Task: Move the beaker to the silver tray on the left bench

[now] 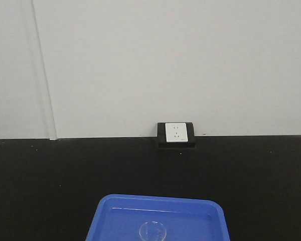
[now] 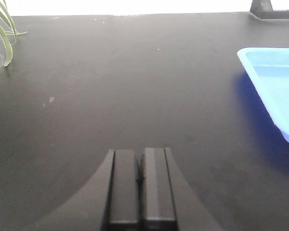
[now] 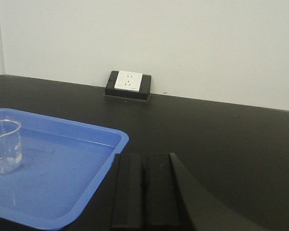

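Observation:
The small clear glass beaker [image 3: 5, 147] stands upright in a blue plastic tray [image 3: 77, 192], at its left in the right wrist view. Its rim shows at the bottom of the front view [image 1: 152, 231]. My right gripper [image 3: 143, 161] is shut and empty, beside the tray's right edge over the black countertop, well right of the beaker. My left gripper [image 2: 139, 156] is shut and empty over bare black countertop, left of the blue tray [image 2: 274, 91]. The silver tray and the left bench are out of view.
A black-framed white wall socket [image 1: 176, 133] sits at the back of the black countertop [image 1: 50, 175] against the white wall; it also shows in the right wrist view [image 3: 128, 83]. Green plant leaves [image 2: 2, 33] hang at the far left of the left wrist view.

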Robot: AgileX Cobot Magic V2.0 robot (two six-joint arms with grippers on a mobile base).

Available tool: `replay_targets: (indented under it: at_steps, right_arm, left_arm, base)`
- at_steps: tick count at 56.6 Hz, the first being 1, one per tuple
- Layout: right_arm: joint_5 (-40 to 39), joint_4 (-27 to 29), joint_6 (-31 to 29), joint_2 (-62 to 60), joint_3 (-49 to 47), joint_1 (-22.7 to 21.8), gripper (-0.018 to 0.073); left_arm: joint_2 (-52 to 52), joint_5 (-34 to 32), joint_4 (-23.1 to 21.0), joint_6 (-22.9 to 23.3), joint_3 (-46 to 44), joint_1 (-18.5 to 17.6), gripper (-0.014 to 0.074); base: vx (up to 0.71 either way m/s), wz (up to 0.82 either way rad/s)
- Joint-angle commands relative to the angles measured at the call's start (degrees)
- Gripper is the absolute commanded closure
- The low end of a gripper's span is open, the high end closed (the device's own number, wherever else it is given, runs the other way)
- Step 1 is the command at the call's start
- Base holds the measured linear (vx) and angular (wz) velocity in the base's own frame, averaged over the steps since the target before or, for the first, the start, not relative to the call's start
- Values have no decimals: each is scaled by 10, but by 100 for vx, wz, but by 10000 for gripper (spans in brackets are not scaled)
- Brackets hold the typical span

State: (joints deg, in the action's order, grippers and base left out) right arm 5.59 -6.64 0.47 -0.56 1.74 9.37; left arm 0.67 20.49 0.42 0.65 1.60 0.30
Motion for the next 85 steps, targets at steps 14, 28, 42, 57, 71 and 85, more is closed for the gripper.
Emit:
replay_targets:
  at_steps: [14, 28, 42, 57, 71, 85]
  right_arm:
    - [-45, -4, -5, -10, 7, -4, 570]
    - [-45, -4, -5, -10, 7, -4, 570]
    - [-45, -4, -5, -10, 7, -4, 570]
    - [-62, -4, -5, -10, 6, -4, 570]
    - [-73, -4, -5, -10, 6, -4, 570]
    - [-174, 28, 69, -10, -5, -4, 570]
  left_arm:
    - [9, -44, -4, 3, 16, -3, 595]
    - [9, -44, -4, 3, 16, -3, 595]
    - [9, -45, -1, 3, 16, -3, 595]
    - [9, -45, 3, 0, 16, -3, 595]
    - [9, -50, 6, -2, 16, -3, 595]
    - [9, -48, 15, -2, 16, -3, 595]
  base:
    - [0, 0]
    - [0, 0]
    - [0, 0]
    - [0, 0]
    - [0, 0]
    - [0, 0]
